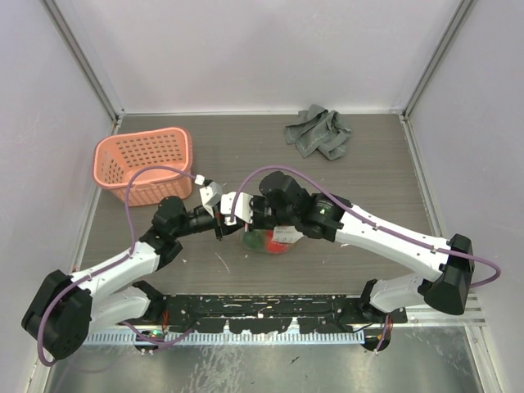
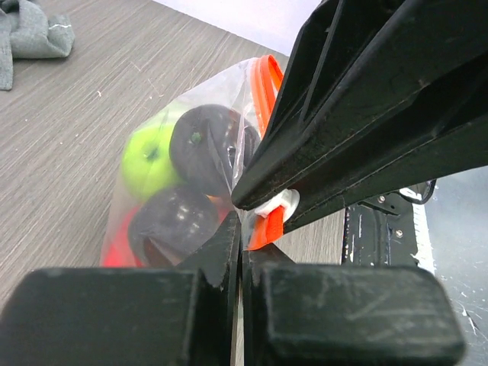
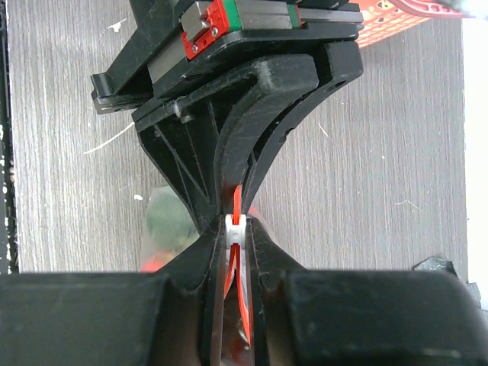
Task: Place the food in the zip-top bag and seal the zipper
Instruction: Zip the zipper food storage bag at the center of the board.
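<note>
The zip-top bag [image 1: 270, 240] lies mid-table with the food inside: a green piece [image 2: 149, 156], two dark purple-brown pieces [image 2: 206, 145] and red [image 2: 114, 248]. Its red-orange zipper [image 2: 267, 76] runs up along the mouth edge. My left gripper [image 2: 242, 238] is shut on the bag's end corner just below the strip. My right gripper [image 3: 236, 232] faces it, shut on the white slider [image 3: 235, 231], which also shows in the left wrist view [image 2: 278, 206]. In the top view the left gripper [image 1: 219, 214] and the right gripper [image 1: 246, 214] nearly touch tip to tip.
A pink perforated basket [image 1: 146, 164] stands at the back left. A crumpled grey cloth [image 1: 319, 133] lies at the back right. Grey walls close in the table on three sides.
</note>
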`<state>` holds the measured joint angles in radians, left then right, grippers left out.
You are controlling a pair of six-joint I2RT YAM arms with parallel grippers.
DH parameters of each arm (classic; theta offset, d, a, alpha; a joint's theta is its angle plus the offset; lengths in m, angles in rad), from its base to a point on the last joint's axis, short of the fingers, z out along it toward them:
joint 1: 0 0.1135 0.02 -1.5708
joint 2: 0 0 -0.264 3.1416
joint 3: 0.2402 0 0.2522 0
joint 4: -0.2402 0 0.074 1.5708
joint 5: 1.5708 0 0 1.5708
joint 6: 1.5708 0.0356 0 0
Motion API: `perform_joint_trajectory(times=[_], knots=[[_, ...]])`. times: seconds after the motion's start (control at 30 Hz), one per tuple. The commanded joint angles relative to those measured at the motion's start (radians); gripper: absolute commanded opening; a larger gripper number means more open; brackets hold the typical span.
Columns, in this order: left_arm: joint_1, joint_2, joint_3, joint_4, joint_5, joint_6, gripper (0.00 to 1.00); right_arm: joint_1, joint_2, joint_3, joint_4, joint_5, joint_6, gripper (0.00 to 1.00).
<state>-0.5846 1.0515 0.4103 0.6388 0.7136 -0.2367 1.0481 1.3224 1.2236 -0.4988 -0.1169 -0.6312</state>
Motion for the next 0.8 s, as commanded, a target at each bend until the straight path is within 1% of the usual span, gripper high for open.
perform_joint_trajectory(times=[0.0,0.23,0.37,0.63,0.77], knots=[[-0.003,-0.026,0.024,0.074,-0.028,0.020,0.00,0.003,-0.021,0.035,-0.003,0.018,0.000,0.01],[-0.003,-0.098,-0.031,0.099,-0.156,-0.007,0.00,-0.002,-0.045,0.010,-0.041,0.099,0.028,0.01],[-0.002,-0.130,-0.042,0.086,-0.191,-0.007,0.00,-0.004,-0.048,0.009,-0.074,0.121,0.060,0.01],[-0.002,-0.137,-0.041,0.042,-0.240,-0.004,0.00,-0.005,-0.053,0.022,-0.136,0.150,0.107,0.02],[-0.003,-0.150,-0.048,0.032,-0.272,-0.004,0.00,-0.005,-0.066,0.014,-0.155,0.190,0.111,0.02]])
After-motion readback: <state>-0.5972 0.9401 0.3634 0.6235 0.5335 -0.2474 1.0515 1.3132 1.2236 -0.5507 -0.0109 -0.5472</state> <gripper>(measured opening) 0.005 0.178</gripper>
